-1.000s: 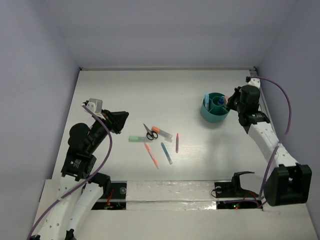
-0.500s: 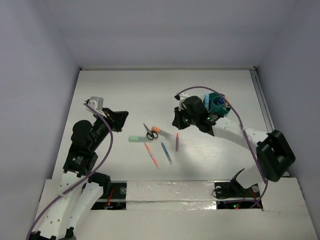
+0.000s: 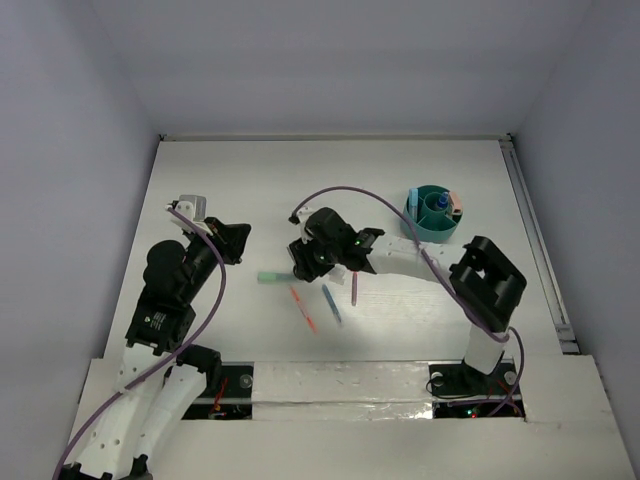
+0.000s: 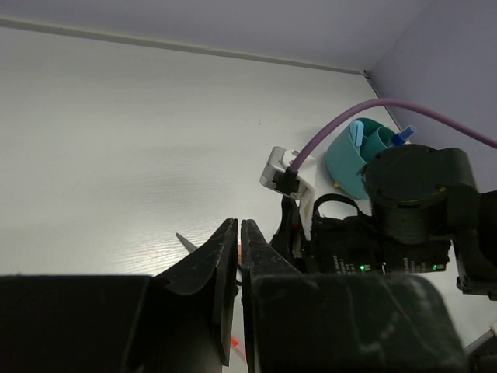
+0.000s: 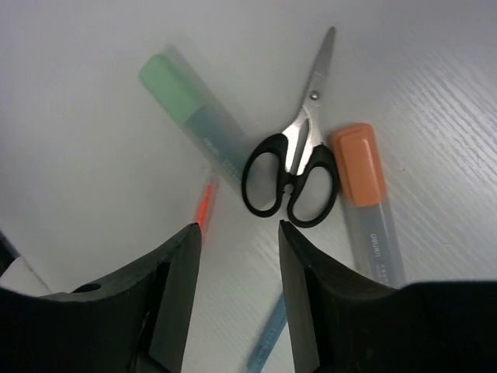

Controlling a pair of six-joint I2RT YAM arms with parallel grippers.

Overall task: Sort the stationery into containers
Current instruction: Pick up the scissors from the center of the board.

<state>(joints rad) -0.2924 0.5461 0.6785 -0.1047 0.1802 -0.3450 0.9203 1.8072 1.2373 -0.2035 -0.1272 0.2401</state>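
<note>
Scissors (image 5: 291, 175) lie flat on the bench (image 5: 70, 47) beside the orange marker (image 5: 369, 194), just ahead of the right hand (image 5: 237, 233), whose jaws are parted and empty, so closing carelessly might catch that marker too; the left hand (image 4: 238, 233) is closed, empty.

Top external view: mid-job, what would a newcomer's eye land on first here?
The right fingers hang open over the black-handled steel scissors, which lie between a green-capped marker and an orange-capped marker mid-table. Back right stands the round teal organiser cup, already holding items; the left fingers sit shut at the left.
</note>
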